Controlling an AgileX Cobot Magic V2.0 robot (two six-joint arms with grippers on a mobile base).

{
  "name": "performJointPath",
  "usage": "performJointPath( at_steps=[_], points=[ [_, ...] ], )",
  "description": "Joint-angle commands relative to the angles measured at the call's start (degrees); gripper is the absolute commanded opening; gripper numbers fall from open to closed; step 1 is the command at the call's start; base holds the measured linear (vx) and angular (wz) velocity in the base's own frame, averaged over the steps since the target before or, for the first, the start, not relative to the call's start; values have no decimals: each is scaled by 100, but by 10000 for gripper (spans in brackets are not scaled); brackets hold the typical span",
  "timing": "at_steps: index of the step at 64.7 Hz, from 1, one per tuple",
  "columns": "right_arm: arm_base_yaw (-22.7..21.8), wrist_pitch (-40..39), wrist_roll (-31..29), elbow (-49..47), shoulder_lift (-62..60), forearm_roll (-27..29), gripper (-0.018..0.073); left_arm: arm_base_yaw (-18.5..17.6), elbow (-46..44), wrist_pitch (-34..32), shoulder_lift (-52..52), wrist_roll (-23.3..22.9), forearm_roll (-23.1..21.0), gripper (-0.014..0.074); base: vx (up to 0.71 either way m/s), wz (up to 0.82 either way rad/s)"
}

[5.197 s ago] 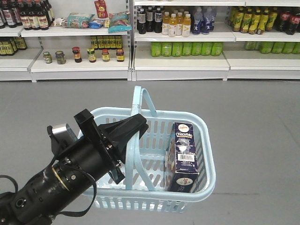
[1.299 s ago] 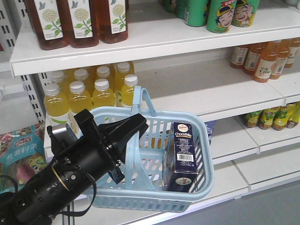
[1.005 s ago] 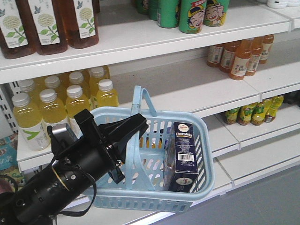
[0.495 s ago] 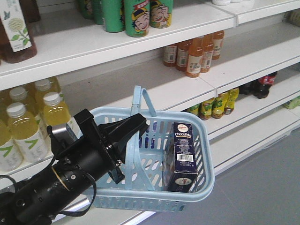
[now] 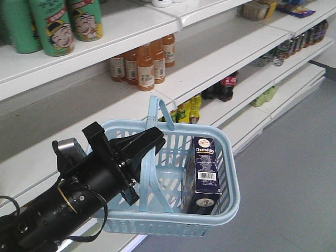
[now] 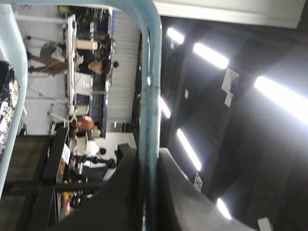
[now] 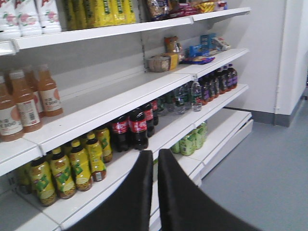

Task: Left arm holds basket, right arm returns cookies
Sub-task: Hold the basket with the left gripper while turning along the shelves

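Observation:
The light blue basket (image 5: pixel 231 173) hangs in front of the shelves, and my left gripper (image 5: pixel 152 140) is shut on one of its hoop handles (image 5: pixel 147 178). In the left wrist view that handle (image 6: pixel 153 96) runs straight down between the black fingers of the left gripper (image 6: pixel 147 159). The cookies (image 5: pixel 206 168), a dark navy box, stand upright at the basket's right side. My right gripper (image 7: pixel 155 156) appears only in the right wrist view; it is shut with nothing between its fingers and points at a shelf of bottles.
White shelving runs from left to far right. It carries green cans (image 5: pixel 52 23), orange bottles (image 5: pixel 142 63), cola bottles (image 7: pixel 134 127) and yellow-green bottles (image 7: pixel 72 166). Grey floor (image 5: pixel 294 157) lies to the right, and a white wall (image 7: pixel 269 53) ends the aisle.
The shelves have slid left across the view: yellow drink bottles are gone, and more of the far shelving and open floor appears. Basket, cookies and left gripper keep the same pose.

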Motion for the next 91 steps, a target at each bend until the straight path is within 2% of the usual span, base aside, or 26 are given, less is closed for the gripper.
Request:
performJointPath(
  at_steps=[1, 46, 91],
  points=[
    [-26, -419, -79, 102, 63, -16, -6, -14, -155, -1645, -237, -3, -70, 0, 10, -52],
    [-26, -419, -79, 102, 63, -16, -6, -14, -155, -1645, -237, -3, -70, 0, 10, -52],
    [-26, -413, -79, 102, 63, -16, -6, -14, -155, -1645, -237, -3, -70, 0, 7, -36]
  ],
)
